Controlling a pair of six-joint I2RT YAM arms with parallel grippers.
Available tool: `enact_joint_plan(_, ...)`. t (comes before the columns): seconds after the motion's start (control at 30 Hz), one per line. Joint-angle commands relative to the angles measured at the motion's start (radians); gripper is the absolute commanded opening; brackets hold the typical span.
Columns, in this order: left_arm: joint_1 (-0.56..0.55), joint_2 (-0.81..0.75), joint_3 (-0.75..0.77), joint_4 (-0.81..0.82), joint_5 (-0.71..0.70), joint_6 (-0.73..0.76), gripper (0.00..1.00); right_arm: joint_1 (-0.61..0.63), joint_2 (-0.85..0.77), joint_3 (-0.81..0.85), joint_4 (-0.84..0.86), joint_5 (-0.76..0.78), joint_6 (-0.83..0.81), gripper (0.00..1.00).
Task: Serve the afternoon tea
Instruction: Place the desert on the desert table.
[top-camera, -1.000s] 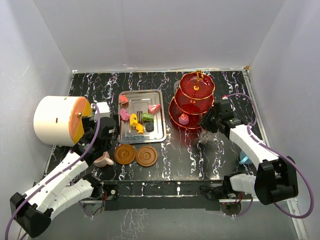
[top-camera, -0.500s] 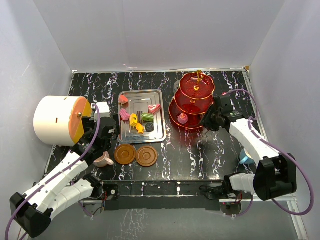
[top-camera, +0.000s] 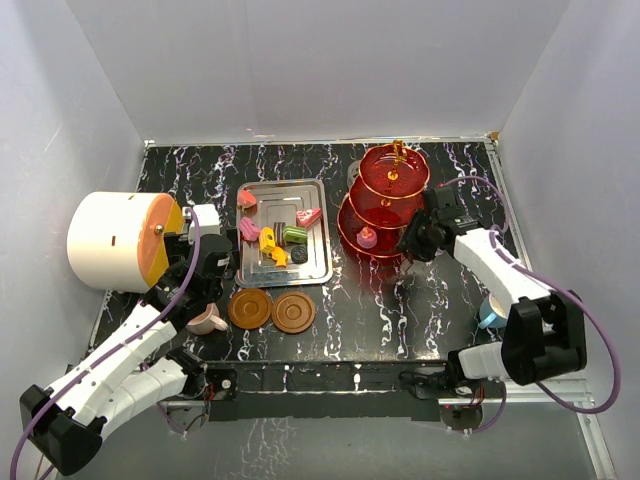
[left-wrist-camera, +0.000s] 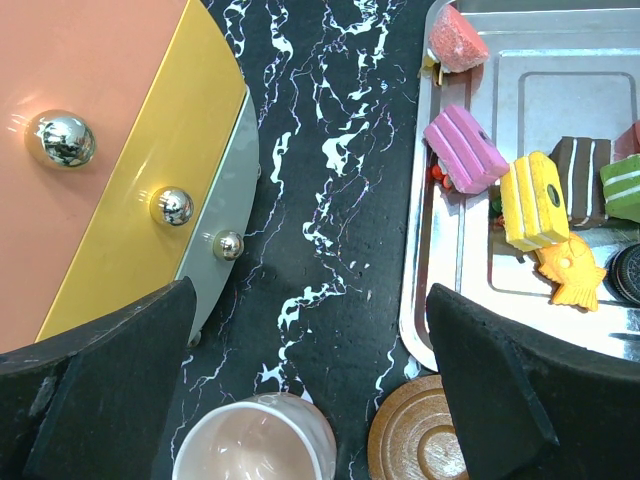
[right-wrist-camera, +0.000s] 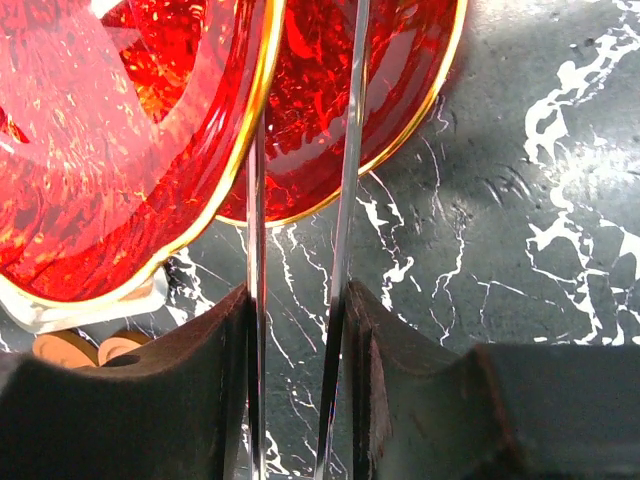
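The red three-tier stand (top-camera: 385, 205) stands at the back right, with one pink sweet (top-camera: 368, 238) on its lowest tier. More sweets (top-camera: 270, 240) lie on the steel tray (top-camera: 315, 272). My right gripper (top-camera: 412, 242) is by the stand's right side, shut on thin metal tongs (right-wrist-camera: 345, 220). Their blades reach over the red tiers (right-wrist-camera: 120, 130), and their tips are out of view. My left gripper (left-wrist-camera: 310, 380) hangs open above the pink cup (left-wrist-camera: 255, 440) and a brown saucer (left-wrist-camera: 415, 435). A second saucer (top-camera: 293, 313) lies beside the first. The blue cup (top-camera: 490, 312) shows partly behind my right arm.
The big white drum with the orange face (top-camera: 115, 240) sits at the left, close to my left gripper. White walls close in the dark marbled table on three sides. The tray's rim (left-wrist-camera: 425, 300) runs just ahead of my left gripper's right finger.
My right gripper has turned slightly in place with the tongs still gripped. The left arm has not moved.
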Motion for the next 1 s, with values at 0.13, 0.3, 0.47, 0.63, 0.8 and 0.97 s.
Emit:
enact_joint_plan(0.13, 0.003, -0.01, -0.001, -0.004, -0.011, 0.0, 0.99, -0.007, 0.12, 0.154, 0.075, -0.035, -0.117, 0.33)
enact_joint_plan(0.3, 0.002, -0.012, -0.001, -0.004, -0.015, 0.001, 0.99, -0.008, 0.176, 0.245, 0.003, 0.005, -0.143, 0.32)
enact_joint_plan(0.47, 0.003, -0.015, -0.002, -0.003, -0.015, 0.001, 0.99, -0.009, 0.128, 0.231, -0.025, 0.026, -0.138, 0.32)
enact_joint_plan(0.63, 0.003, -0.015, -0.003, 0.004, -0.004, 0.004, 0.99, -0.011, 0.057, 0.188, -0.045, 0.034, -0.125, 0.32)
enact_joint_plan(0.8, 0.003, -0.016, -0.003, 0.005, -0.001, 0.003, 0.99, -0.012, 0.03, 0.15, -0.034, 0.039, -0.123, 0.33)
enact_joint_plan(0.97, 0.003, -0.015, -0.003, 0.005, 0.002, 0.003, 0.99, -0.016, 0.061, 0.138, -0.001, 0.002, -0.124, 0.33)
